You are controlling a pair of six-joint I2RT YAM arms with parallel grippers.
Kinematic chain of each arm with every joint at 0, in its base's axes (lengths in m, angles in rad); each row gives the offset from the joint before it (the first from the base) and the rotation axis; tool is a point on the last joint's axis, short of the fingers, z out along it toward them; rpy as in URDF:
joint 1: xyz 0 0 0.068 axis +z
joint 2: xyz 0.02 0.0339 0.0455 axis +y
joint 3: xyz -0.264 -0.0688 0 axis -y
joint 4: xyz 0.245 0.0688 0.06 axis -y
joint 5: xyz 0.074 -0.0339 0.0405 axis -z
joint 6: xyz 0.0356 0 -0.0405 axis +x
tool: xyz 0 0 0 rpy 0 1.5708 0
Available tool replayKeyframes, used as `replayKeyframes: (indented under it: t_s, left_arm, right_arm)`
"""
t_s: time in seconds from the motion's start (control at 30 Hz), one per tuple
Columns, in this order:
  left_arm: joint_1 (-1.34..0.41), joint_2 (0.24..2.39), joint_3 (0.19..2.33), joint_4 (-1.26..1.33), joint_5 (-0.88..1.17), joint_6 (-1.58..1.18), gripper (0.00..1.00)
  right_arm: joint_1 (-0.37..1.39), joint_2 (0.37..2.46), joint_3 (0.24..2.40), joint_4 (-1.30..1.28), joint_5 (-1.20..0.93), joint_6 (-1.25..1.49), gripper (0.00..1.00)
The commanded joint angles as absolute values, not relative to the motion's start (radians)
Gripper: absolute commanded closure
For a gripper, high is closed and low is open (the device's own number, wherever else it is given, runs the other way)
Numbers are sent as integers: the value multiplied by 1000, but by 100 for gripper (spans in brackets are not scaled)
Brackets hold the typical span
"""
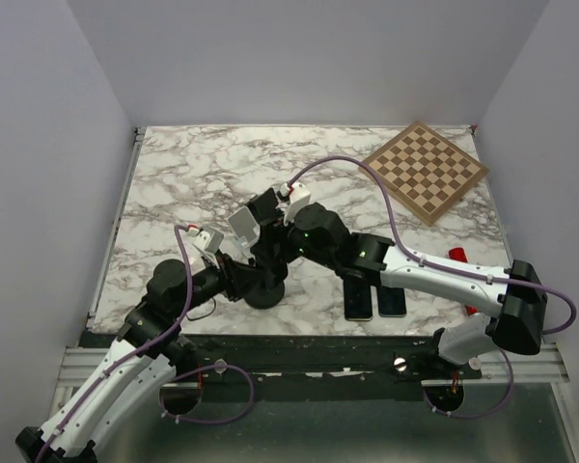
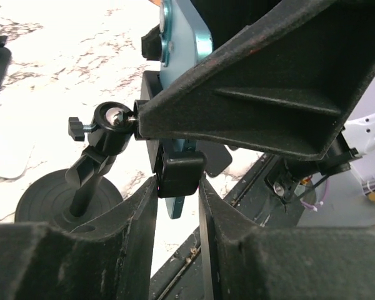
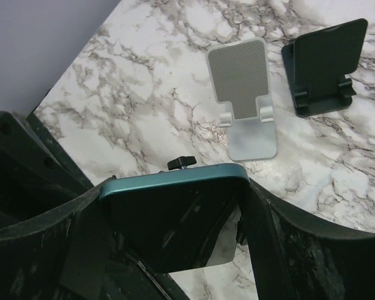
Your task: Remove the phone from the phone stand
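Phone [image 3: 175, 209], in its teal case, is sitting clamped in the cradle of the phone stand [image 2: 90, 169], raised off the bench [image 1: 193, 174] near its front edge, so the removal is not yet done. The right pincer [image 3: 175, 194] is clenching the phone across its width, one finger on each long side close to the top edge. That hold is leaving the face uncovered and, I judge, is setting up a pull away from the cradle. The left pincer [image 2: 178, 187] is gripping from below on the stand's lower clamp [image 2: 180, 172], where the phone's bottom edge is poking through. It is most likely bracing the stand so that the round base [image 2: 44, 200] is not tipping or sliding when the phone comes free.

Room is lying mainly upward and toward the back of the bench, where bare marble is showing. A silver stand [image 3: 244, 94] and a dark stand [image 3: 325, 69] are standing just beyond the phone, so a forward swing is risking a knock. Two dark handsets [image 1: 359, 299] are lying flat beside the right arm, and a chessboard [image 1: 425, 172] is resting well apart at the far right corner.
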State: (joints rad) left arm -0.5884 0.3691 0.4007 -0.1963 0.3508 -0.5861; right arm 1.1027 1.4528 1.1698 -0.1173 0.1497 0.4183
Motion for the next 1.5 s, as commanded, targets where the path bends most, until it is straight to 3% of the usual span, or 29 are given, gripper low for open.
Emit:
replayKeyframes:
  t_s: [0.0,0.13,0.23,0.4,0.77,1.13,1.27,1.47]
  left_arm:
    - [-589,382,430,-196,262,-576,59]
    - [-589,384,440,-200,238,-564,55]
    - [-590,388,438,-180,254,-575,45]
    - [-591,398,439,-166,256,-575,46]
    - [-590,384,406,-163,339,-574,100]
    - [-590,345,336,-123,406,-613,100]
    - [-590,351,334,-94,442,-620,100]
    - [-589,388,339,-80,496,-615,100]
  right_arm:
    - [1159,1509,1225,-234,323,572,99]
    - [1165,1522,1256,-276,344,599,99]
    - [1173,1535,1270,-292,348,604,99]
    - [1185,1538,1270,-288,347,601,99]
    - [1186,1491,1257,-314,452,577,99]
    - [1107,1377,1090,-188,642,372,99]
    - [1084,1319,984,-26,476,223,99]
    - [996,1296,999,-26,222,128,99]
